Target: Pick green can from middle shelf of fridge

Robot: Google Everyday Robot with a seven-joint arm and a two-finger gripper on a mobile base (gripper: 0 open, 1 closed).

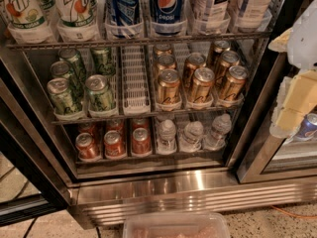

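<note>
**Far From the Green Can, With Plenty to Bump on the Way**

The fridge [163, 185] filled most of the frame, its door open. The middle shelf [134, 78] crossed the centre, with one white lane bare between two groups of cans. My gripper [295, 103] hung at the right edge of the frame, outside the dark door frame and well apart from that shelf. I could not tell whether it was released or clenched, but I judged it held nothing.

The green can [99, 92] I wanted stood at the front of the shelf, left of centre. Another green can [62, 95] sat just beside it, with more close behind.

The worst risk I saw was the crossing. The gold cans [168, 86] lay between me and my target, and a lazy sweep could tip one or settle on the wrong colour. Next, the bottle rack [138, 39] above left little headroom. Last, a wide approach could shove the neighbouring can.
</note>
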